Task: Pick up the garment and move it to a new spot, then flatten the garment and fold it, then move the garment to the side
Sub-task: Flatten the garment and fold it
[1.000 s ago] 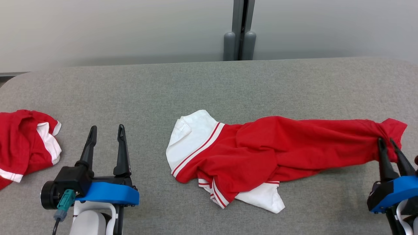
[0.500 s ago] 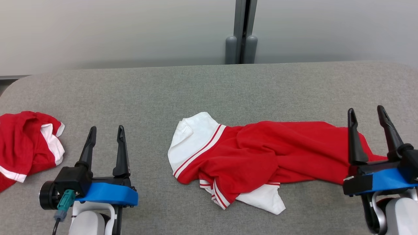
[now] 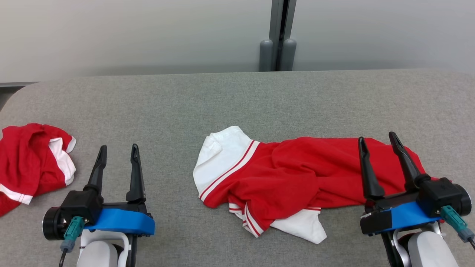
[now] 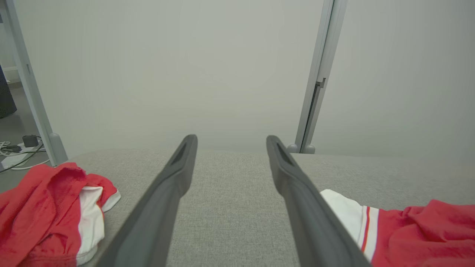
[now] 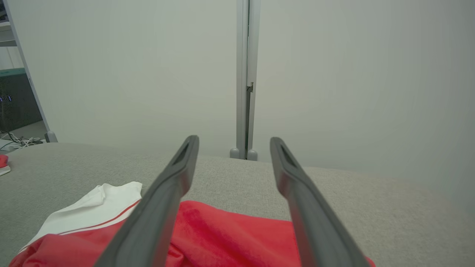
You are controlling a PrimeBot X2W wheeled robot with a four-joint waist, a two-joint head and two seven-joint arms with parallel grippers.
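The garment is red with white sleeves and red-striped trim. It lies crumpled and stretched sideways across the middle and right of the grey table. My right gripper stands open above the garment's right end, with nothing between its fingers. In the right wrist view the garment lies below the right gripper. My left gripper is open over bare table, left of the garment. In the left wrist view the left gripper is empty and the garment shows at the lower right.
A second red and white garment lies bunched at the table's left edge, also seen as a red heap in the left wrist view. A pale wall with a grey post stands behind the table. Cables lie on the floor at far left.
My right gripper let go of the garment's right end, opened, and moved left and up over the cloth. The garment's right end dropped and settled leftward. The left gripper stayed put.
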